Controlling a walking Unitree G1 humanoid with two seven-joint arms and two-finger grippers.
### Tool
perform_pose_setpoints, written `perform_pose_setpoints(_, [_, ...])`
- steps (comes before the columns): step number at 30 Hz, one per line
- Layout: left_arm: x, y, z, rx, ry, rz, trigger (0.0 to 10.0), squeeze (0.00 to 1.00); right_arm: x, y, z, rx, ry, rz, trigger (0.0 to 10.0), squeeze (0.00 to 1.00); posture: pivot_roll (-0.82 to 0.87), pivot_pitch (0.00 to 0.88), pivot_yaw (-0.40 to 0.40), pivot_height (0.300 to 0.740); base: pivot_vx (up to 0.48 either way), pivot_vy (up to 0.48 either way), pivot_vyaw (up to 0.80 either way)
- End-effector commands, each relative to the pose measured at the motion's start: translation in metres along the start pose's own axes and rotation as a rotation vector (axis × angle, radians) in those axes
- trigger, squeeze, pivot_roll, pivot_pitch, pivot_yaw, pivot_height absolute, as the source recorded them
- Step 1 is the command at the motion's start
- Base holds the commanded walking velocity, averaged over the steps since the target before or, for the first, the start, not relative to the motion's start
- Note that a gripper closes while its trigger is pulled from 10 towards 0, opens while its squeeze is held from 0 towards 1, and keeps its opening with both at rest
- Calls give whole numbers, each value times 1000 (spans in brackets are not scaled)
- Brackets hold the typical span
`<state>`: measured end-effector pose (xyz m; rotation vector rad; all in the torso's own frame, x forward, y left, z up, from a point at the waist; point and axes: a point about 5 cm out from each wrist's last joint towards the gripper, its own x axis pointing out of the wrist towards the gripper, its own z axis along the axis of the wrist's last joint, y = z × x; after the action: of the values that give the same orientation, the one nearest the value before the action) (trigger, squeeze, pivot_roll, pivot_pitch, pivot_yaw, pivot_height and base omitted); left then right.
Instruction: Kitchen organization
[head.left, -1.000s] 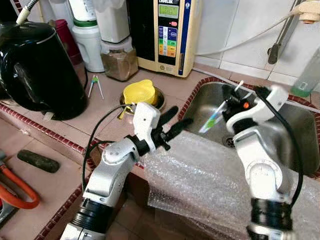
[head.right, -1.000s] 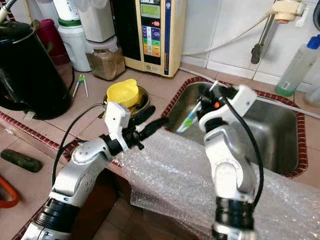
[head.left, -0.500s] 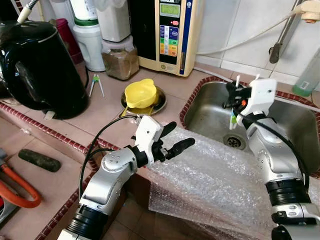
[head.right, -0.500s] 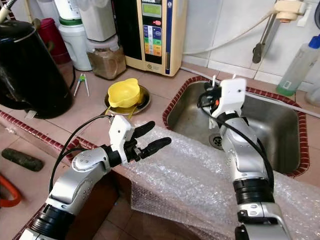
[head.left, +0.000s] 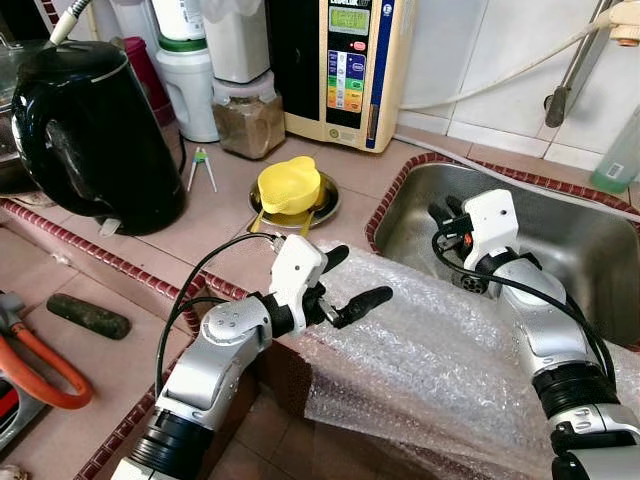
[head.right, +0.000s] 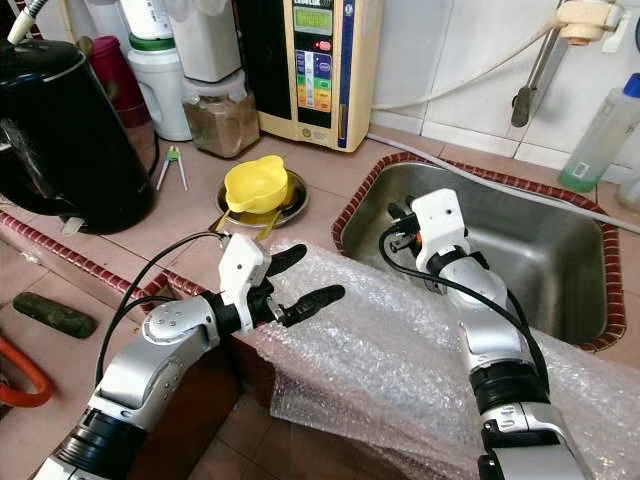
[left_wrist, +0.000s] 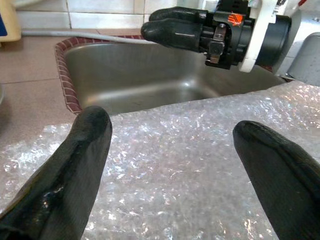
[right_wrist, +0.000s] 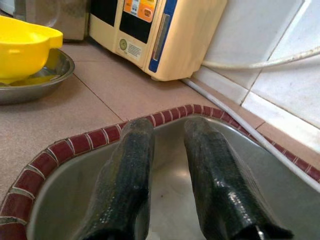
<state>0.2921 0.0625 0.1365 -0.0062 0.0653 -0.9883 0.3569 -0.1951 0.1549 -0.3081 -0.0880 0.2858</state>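
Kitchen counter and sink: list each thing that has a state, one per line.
Left gripper: fingers open, over the clear bubble wrap sheet.
Right gripper: fingers nearly together, empty, above the steel sink.
Bubble wrap sheet: draped over the counter edge.
Yellow plastic cup: sitting in the round steel dish.
Black electric kettle: upright, lid on.

Tan tiled counter (head.left: 215, 215) with red brick edging carries a black kettle (head.left: 95, 135), a yellow cup (head.left: 289, 186) in a steel dish (head.left: 325, 205), green-tipped tweezers (head.left: 201, 168), a brown-filled jar (head.left: 248, 122) and a beige water unit (head.left: 345, 60) at the back. A steel sink (head.left: 590, 260) is set into it, with bubble wrap (head.left: 440, 370) draped over the front edge. A lower ledge (head.left: 80, 400) holds a dark cucumber-like thing (head.left: 88, 316) and an orange hose (head.left: 40, 370).
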Motion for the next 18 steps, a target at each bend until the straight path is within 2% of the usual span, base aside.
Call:
perform_pose_setpoints(1, [1, -2, 4, 19, 1, -15, 10000, 1000, -1, 1, -3, 13, 3, 4, 10000, 1000, 22, 47, 57, 740, 0, 0, 0])
perform_pose_setpoints(4, [2, 0, 5, 36, -5, -4, 10000, 1000, -2, 2, -4, 26, -8, 11, 10000, 1000, 23, 49, 55, 740, 0, 0, 0])
perform_pose_setpoints(6, [3, 9, 12, 67, -38, 79, 10000, 1000, -3, 4, -1, 35, -26, 12, 10000, 1000, 32, 54, 44, 740, 0, 0, 0])
perform_pose_setpoints(8, [3, 25, 22, 75, -86, 213, 10000, 1000, -4, 12, 9, 65, -74, 15, 10000, 1000, 29, 48, 43, 740, 0, 0, 0])
perform_pose_setpoints(9, [3, 26, 22, 75, -89, 220, 10000, 1000, -4, 12, 10, 69, -78, 15, 10000, 1000, 29, 48, 43, 740, 0, 0, 0])
perform_pose_setpoints(11, [3, 38, 27, 53, -111, 302, 10000, 1000, -6, 25, 21, 121, -121, 46, 10000, 1000, 28, 50, 43, 740, 0, 0, 0])
perform_pose_setpoints(13, [3, 50, 34, 31, -135, 379, 10000, 1000, -12, 45, 37, 139, -186, 107, 10000, 1000, 25, 51, 41, 740, 0, 0, 0])
perform_pose_setpoints(18, [3, 68, 39, -8, -143, 491, 10000, 1000, -25, 68, 54, 150, -248, 135, 10000, 1000, 7, 59, 43, 740, 0, 0, 0])
